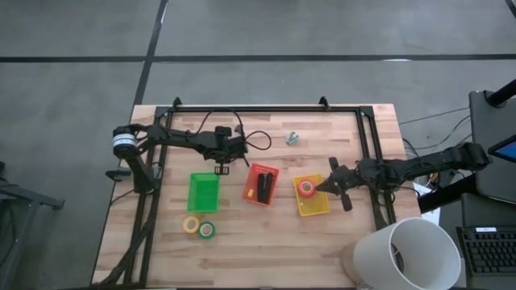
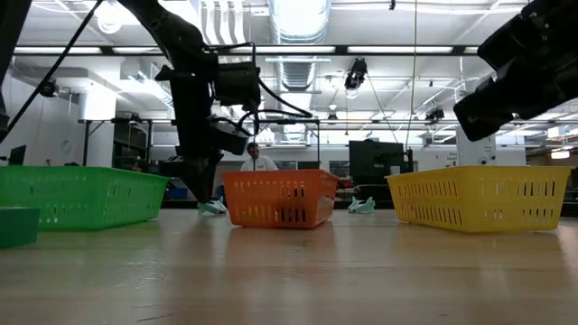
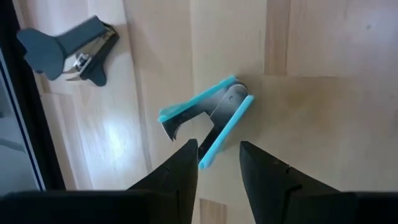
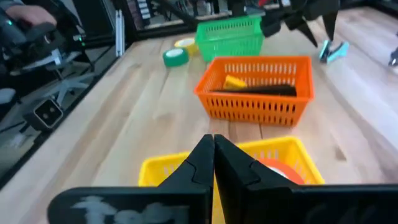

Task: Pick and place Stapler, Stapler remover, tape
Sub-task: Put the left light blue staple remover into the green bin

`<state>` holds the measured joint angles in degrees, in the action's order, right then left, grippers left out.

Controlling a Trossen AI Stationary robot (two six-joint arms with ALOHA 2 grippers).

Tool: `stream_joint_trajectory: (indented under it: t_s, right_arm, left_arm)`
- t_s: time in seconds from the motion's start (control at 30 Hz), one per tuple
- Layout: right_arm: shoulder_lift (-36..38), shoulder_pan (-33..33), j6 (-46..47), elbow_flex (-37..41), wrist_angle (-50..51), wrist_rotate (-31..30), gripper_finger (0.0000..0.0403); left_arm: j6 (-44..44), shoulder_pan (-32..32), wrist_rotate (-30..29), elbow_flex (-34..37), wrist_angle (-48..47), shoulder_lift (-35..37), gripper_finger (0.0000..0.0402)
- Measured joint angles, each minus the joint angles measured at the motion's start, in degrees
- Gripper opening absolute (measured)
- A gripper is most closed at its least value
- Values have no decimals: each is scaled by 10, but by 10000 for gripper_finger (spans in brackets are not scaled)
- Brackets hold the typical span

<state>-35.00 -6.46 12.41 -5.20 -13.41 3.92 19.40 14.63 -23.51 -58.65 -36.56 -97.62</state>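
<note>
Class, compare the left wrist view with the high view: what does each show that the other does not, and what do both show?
Only the left wrist view shows the left gripper open just above the teal staple remover, with a dark remover nearby. Only the high view shows the green bin, orange bin, yellow bin, three tape rolls and the right gripper. Both show the wooden table.

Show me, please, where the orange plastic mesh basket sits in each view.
High view: the orange plastic basket is at table centre.
Low view: centre.
Left wrist view: not in it.
Right wrist view: middle of the picture.
Shared landmark: the green plastic basket beside it.
</note>
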Motion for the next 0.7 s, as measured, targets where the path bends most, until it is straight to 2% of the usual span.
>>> stream_joint_trajectory:
  t_s: [0.4,0.53,0.7]
  right_arm:
    - [0,0,5,20,-2,0,8]
    - [0,0,5,20,-2,0,8]
    - [0,0,5,20,-2,0,8]
  left_arm:
    - [17,2,-20,9,1,-9,114]
    - [19,2,-18,9,1,-8,81]
    - [31,3,-22,9,1,-8,15]
